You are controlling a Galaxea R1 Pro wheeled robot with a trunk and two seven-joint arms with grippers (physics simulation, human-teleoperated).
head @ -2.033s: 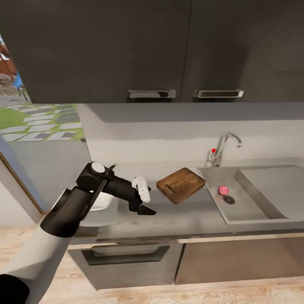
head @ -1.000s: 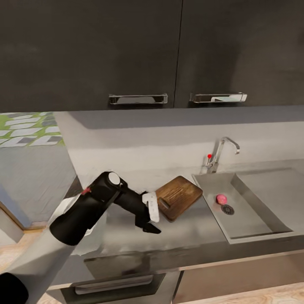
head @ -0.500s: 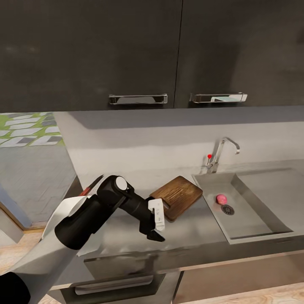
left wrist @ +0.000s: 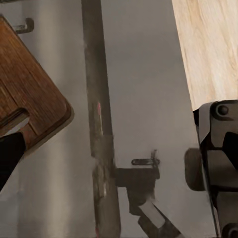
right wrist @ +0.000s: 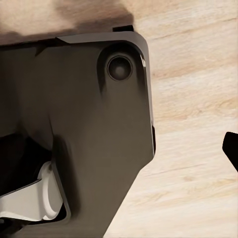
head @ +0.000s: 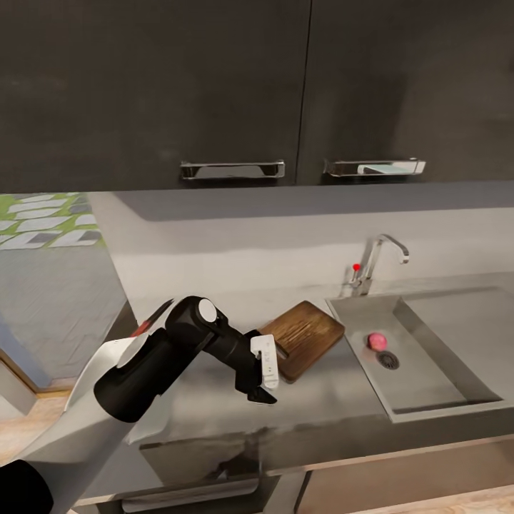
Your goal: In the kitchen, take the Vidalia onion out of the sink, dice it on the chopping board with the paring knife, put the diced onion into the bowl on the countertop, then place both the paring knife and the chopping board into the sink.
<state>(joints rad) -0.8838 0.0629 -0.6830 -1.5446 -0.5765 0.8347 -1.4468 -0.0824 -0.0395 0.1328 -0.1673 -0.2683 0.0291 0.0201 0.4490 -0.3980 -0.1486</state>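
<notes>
Left gripper point(head: 263, 395) hangs low over the countertop point(head: 314, 400), just beside the near left corner of the chopping board point(head: 303, 337); in the left wrist view the fingers stand wide apart with bare counter between them, nothing held. Right gripper: the right wrist view has one dark fingertip at the frame edge over wood floor, so I cannot tell how far open it is. Main risk, as a judgement: the left arm is parked right by the board's slot-handle end, so any sweep toward the sink point(head: 428, 400) could clip the board and shove or spin it, maybe over the basin lip. The Vidalia onion point(head: 375, 340) is round and sits beside the drain point(head: 387, 360), so a pinch that is off-centre could roll it away across the steel floor, and reaching it from here means crossing over the board. Paring knife point(head: 153, 317): a reddish handle and dark blade tip poke out behind the left elbow, mostly hidden, so the arm could knock it as it swings. Containers: the sink holds just the onion, drainboard side bare. The board has nothing on it. The bowl is partly visible behind the left arm.
</notes>
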